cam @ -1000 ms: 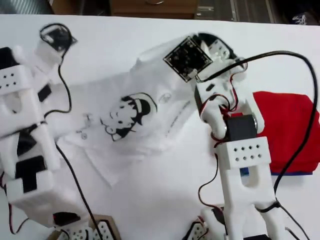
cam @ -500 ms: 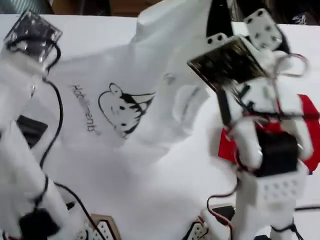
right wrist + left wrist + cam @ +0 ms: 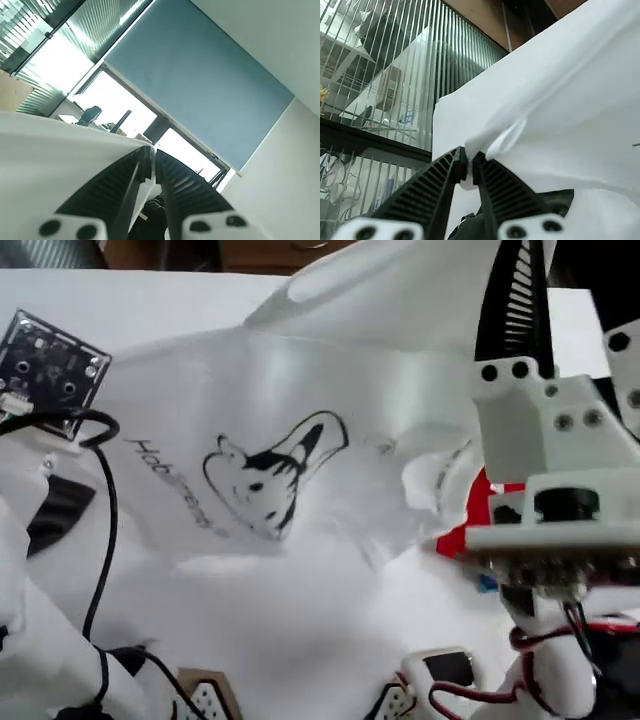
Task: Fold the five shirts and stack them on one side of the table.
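Shirt [image 3: 260, 420] hangs pinched by left claw [image 3: 470, 167] and right claw [image 3: 152, 161].

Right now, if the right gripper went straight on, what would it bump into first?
The right gripper is shut on the white shirt, so that cloth comes first. Past it the way looks free up to a blue blind, though depth is unclear.

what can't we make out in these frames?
- High view: red shirt mostly hidden behind an arm; its fold and anything beneath unreadable.
- High view: table under the lifted white shirt is covered by it.
- Left wrist view: left claw pinches a white shirt edge; which part is cut off by the frame.
- Right wrist view: right claw pinches a white edge; rest of the shirt is out of frame.
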Motion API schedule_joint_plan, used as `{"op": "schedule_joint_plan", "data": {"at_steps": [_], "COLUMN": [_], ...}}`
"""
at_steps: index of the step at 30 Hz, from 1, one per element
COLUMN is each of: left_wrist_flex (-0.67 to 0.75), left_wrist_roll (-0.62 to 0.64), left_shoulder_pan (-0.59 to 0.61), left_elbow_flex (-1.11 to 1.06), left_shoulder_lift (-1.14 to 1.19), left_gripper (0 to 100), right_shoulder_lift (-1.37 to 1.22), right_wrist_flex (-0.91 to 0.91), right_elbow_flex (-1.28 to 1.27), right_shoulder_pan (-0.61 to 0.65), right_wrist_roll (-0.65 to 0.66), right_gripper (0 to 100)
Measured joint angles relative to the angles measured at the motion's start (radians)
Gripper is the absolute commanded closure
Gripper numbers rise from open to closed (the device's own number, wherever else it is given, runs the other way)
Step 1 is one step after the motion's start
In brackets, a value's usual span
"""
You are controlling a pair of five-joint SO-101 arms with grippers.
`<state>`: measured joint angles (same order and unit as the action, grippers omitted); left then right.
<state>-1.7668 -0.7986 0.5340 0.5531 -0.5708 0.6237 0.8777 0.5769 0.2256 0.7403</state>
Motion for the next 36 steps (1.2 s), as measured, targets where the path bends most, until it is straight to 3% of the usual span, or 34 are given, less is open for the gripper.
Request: {"op": "schedule_joint_plan", "data": {"at_steps": [10,17,19,23,25,29,33,36], "left_wrist_flex": [-0.003,-0.003,0.011,0.058,0.095,0.184,0.279,0.319], "left_wrist_roll": [0.000,0.000,-0.002,-0.046,-0.074,-0.163,-0.235,-0.278], "left_shoulder_pan": [0.094,0.098,0.095,0.160,0.209,0.347,0.502,0.594], "left_elbow_flex": [-0.014,-0.219,-0.299,-0.462,-0.543,-0.695,-0.821,-0.913], "left_shoulder_lift": [-0.051,-0.164,-0.163,-0.164,-0.164,-0.164,-0.164,-0.164], "left_gripper": [98,98,98,98,98,98,98,98], "right_shoulder_lift": [0.107,0.110,0.106,-0.009,-0.123,-0.387,-0.649,-0.827], "right_wrist_flex": [0.098,0.183,0.230,0.330,0.350,0.423,0.483,0.500], "right_elbow_flex": [0.051,-0.009,-0.089,-0.342,-0.471,-0.540,-0.505,-0.434], "right_shoulder_pan": [-0.017,-0.017,-0.023,-0.023,0.023,0.161,0.354,0.477], "right_wrist_roll": [0.000,-0.037,-0.144,-0.511,-0.609,-0.649,-0.555,-0.500], "right_gripper": [97.8,97.8,97.8,97.6,97.5,97.4,97.1,90.7]}}
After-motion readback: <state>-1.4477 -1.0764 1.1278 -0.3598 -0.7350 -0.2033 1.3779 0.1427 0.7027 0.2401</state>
